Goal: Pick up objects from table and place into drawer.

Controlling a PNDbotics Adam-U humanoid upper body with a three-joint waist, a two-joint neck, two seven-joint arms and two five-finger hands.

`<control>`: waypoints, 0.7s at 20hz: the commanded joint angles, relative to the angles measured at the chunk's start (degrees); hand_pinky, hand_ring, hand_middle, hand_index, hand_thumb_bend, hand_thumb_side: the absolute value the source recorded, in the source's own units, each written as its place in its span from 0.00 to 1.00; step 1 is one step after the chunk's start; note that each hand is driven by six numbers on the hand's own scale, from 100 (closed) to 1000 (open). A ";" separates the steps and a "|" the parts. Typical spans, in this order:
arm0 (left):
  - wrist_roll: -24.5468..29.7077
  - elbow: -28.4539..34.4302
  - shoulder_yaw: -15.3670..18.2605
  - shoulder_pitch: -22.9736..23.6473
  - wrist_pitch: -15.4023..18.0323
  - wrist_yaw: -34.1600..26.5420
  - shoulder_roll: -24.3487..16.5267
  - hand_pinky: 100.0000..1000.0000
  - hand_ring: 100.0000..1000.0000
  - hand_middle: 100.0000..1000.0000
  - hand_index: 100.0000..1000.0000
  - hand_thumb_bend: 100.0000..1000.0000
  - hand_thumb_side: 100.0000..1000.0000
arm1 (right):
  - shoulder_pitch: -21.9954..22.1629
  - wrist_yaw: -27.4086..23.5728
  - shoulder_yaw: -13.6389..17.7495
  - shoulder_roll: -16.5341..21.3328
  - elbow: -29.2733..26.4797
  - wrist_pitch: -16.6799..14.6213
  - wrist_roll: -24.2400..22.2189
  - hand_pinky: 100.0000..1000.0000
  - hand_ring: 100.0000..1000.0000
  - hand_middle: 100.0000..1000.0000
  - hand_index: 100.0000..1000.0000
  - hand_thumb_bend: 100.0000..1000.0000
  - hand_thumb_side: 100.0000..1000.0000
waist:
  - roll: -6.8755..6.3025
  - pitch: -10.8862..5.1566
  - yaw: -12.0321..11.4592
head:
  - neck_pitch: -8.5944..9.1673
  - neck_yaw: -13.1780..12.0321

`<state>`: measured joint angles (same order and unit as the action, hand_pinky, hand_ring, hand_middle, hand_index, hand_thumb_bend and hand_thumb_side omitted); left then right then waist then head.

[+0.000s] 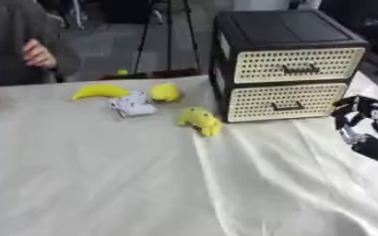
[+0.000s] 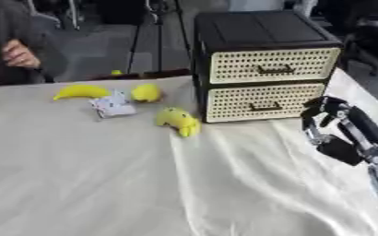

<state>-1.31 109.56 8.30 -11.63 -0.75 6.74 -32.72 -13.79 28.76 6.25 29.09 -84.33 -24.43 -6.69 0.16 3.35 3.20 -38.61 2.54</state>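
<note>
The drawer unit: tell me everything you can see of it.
The drawer unit is a small black cabinet, plastic by the look of it, with a flat ridged top. It holds two stacked drawers with cream perforated fronts, each with a dark handle: the upper drawer and the lower drawer. Both are shut. It stands upright at the far right of the white tablecloth. Nothing rests on top. The right hand hovers beside the lower drawer; contact cannot be told.

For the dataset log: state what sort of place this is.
Probably a robotics lab or test room, not a home. A cloth-covered table holds staged props: a toy banana and a two-drawer cabinet. A tripod stands behind, and the robot's right hand reaches in.
</note>
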 commanded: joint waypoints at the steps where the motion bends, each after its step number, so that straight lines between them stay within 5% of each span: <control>1: 0.30 0.26 0.67 -0.36 0.22 0.30 -1.23 0.59 0.43 0.54 0.69 0.46 0.82 | -0.12 -1.25 0.94 1.65 -1.92 0.45 -0.07 0.47 0.67 0.73 0.66 0.00 0.80 | 0.02 -0.64 0.07 | 0.42 -0.30; 14: 0.70 0.06 0.83 -0.03 0.45 0.60 -1.12 0.59 0.43 0.53 0.68 0.45 0.83 | 0.87 -1.92 1.43 0.58 -3.08 0.68 0.59 0.46 0.65 0.72 0.65 0.00 0.77 | -0.05 -0.66 0.20 | 0.40 -0.77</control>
<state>-0.80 109.22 8.34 -11.17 -0.31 7.12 -32.72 -12.52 27.56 7.04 28.50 -86.04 -23.75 -6.46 0.09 3.24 3.44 -38.61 1.80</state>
